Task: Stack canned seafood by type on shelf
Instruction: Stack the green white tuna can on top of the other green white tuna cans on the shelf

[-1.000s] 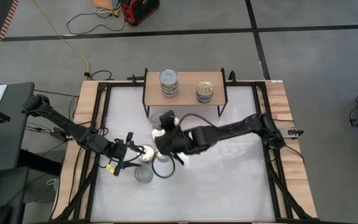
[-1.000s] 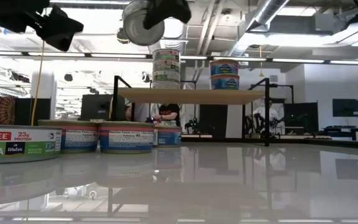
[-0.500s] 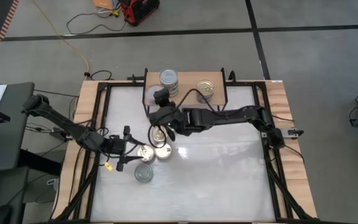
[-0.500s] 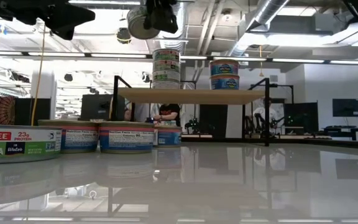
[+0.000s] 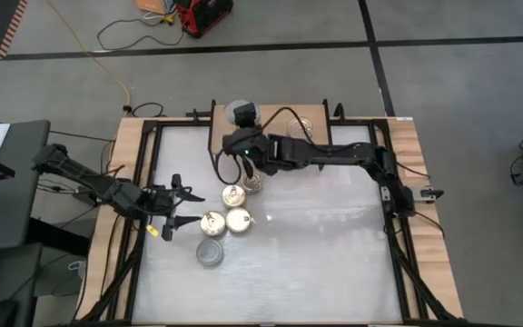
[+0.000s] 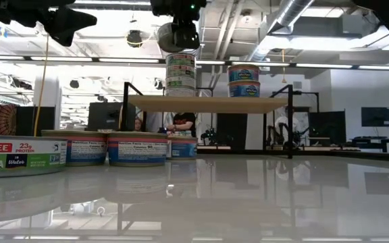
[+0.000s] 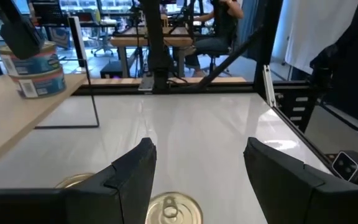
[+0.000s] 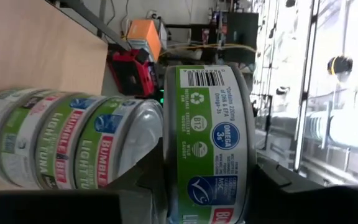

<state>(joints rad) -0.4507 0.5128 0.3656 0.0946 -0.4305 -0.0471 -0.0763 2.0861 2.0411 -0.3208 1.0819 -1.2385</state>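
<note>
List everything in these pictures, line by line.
Shelf: one, light wood, far edge of table.
Left stack: four tins, green labels, on shelf.
Right stack: two tins, blue labels, on shelf.
Loose tins: at least four, mostly gold lids, one silver, on table left of centre.
Held tin: one, green label, above left stack.
Table: one, white.
Person: one, seated, beyond table.
Left gripper: fingers open, empty, beside loose tins.
Right gripper: fingers shut on held tin, over shelf.
</note>
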